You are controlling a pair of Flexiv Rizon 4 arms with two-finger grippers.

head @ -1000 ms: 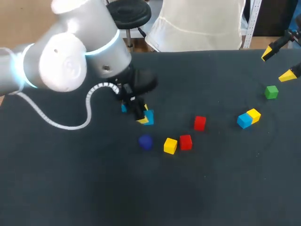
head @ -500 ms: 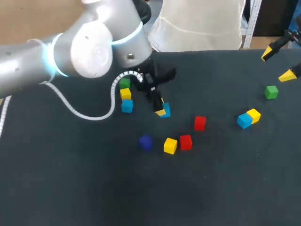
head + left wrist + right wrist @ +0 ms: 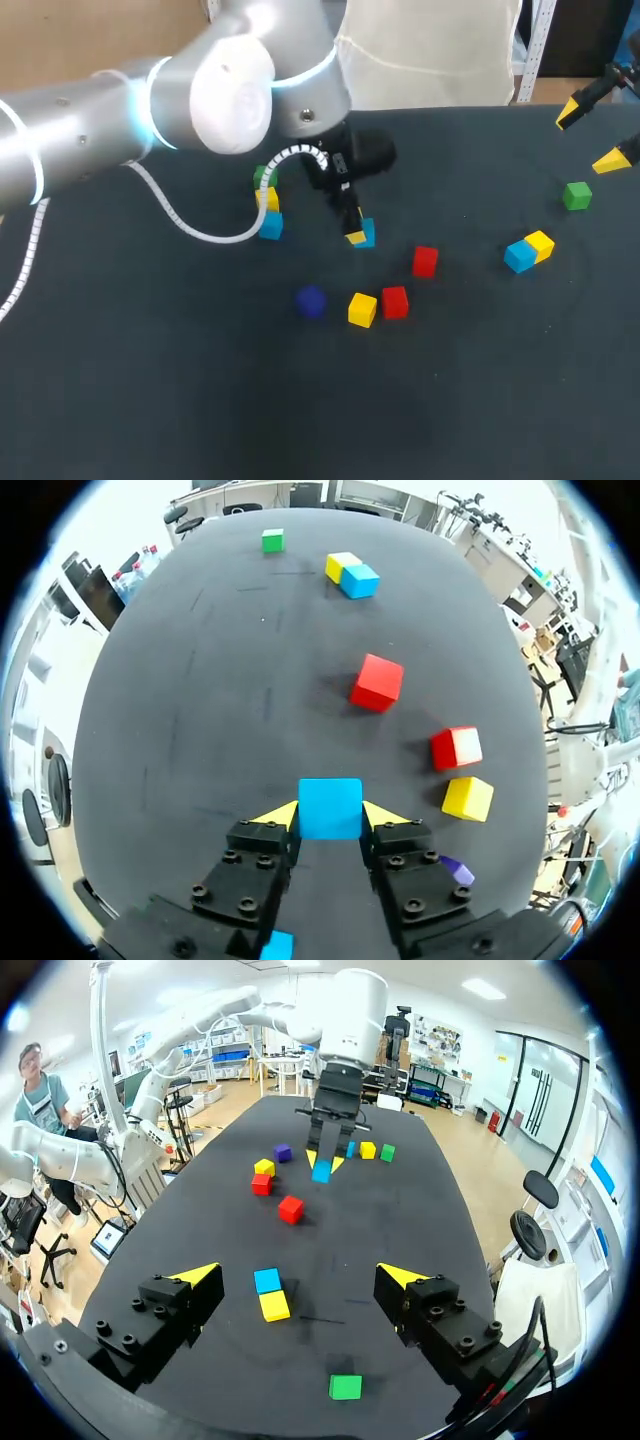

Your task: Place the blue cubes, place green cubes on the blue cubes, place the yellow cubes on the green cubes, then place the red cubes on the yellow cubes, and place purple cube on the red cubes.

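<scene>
**Left jaws:** clenched on the held blue cube (image 3: 330, 808), with one yellow tip pressed against each of two opposite faces. Whether this cube rests on the dark tabletop (image 3: 180, 400) or hangs just clear of it cannot be told. The left arm (image 3: 215, 95) enters from the left and ends near the middle of the tabletop.

**Around the left jaws:** a row of three cubes (image 3: 268, 200) lies just beside them, on the arm's side, in the order green, yellow, blue. Each cube sits close against the next. Ahead of the held blue cube stands the lone red cube (image 3: 377, 682). Off to one side, the second red cube (image 3: 456, 748) sits just beside the middle yellow cube (image 3: 468, 798). The purple cube (image 3: 455, 870) lies near them.

**Right jaws:** released, with the tips well apart and nothing between them, above the far right corner of the tabletop. In the right wrist view, the far green cube (image 3: 345, 1387) lies on the tabletop beneath the open tips. Ahead of it is the blue-and-yellow pair (image 3: 270, 1294), two cubes touching, well apart from the central group.
</scene>
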